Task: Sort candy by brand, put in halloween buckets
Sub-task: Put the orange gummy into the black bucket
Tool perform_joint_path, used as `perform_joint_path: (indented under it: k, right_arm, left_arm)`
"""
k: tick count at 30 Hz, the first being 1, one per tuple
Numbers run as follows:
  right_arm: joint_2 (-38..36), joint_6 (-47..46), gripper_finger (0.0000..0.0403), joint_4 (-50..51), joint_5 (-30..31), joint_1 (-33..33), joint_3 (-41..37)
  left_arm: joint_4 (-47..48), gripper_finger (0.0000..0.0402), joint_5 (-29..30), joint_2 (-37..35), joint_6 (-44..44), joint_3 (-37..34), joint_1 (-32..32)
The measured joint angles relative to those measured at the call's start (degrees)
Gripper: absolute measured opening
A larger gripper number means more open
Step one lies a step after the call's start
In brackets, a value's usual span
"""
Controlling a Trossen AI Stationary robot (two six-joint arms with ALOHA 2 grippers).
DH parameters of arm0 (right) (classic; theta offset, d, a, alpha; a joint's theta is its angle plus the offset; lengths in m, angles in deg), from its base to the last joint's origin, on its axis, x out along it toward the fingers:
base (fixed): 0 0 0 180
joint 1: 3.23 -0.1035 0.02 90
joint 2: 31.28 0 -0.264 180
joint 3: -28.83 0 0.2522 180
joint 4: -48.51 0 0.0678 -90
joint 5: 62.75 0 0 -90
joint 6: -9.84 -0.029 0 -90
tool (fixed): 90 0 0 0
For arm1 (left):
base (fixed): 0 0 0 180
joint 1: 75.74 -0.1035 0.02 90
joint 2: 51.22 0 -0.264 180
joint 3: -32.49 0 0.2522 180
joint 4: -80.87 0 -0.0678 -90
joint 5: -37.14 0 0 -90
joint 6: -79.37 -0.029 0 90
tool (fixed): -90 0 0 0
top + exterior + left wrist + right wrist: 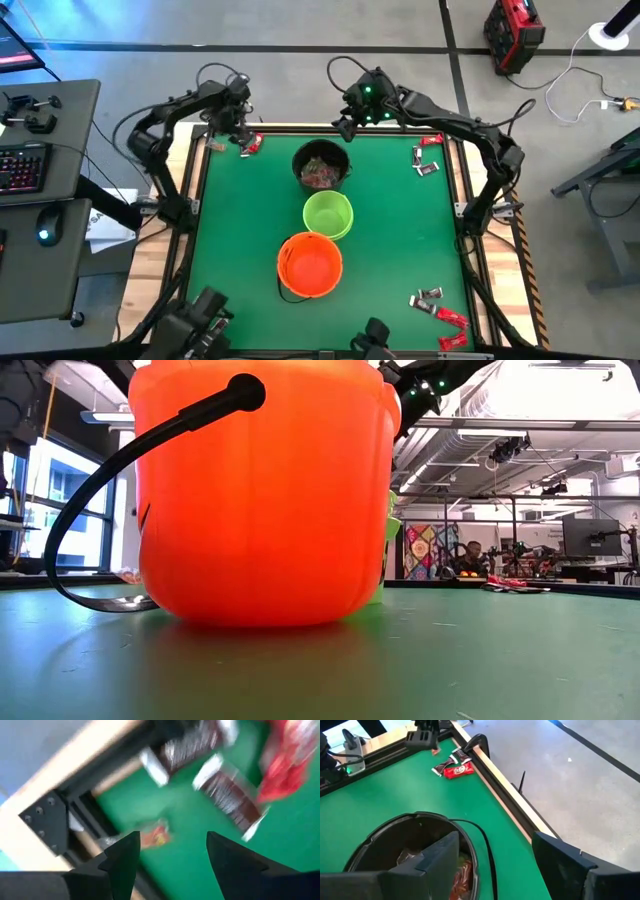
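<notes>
Left arm lining up on the candy pile in the upper left corner, right arm hanging over the black bucket.

My left gripper (170,857) is hovering with jaws spread and empty above a small orange piece (154,834), brown wrappers (232,800) and a red one (285,765) just beyond. I'm thinking: center one piece between the fingers, drop straight down, avoid the table frame (45,817). My right gripper (495,857) is sitting wide, holding nothing, over the black bucket (322,164); green bucket (328,214) and orange bucket (310,264) are lining up below it mid-frame.
</notes>
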Motion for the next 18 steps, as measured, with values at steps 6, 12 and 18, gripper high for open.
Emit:
perform_joint_path:
  k: [6, 12, 18]
  right_arm:
    - [0.0, 1.47, 0.0245, 1.22, -0.1, -0.14, 0.0]
    - [0.0, 1.4, 0.0245, 3.31, -0.22, -0.17, 0.0]
    - [0.02, 1.47, 0.0245, 4.44, -0.22, -0.17, 0.01]
  left_arm:
    - [13.62, 0.0215, 4.48, 10.56, -5.92, 9.2, 0.07]
    - [18.42, 0.0215, 8.12, 16.75, -6.27, 12.21, 0.07]
    - [17.19, 0.0215, 6.91, 18.89, -8.38, 12.2, 0.44]
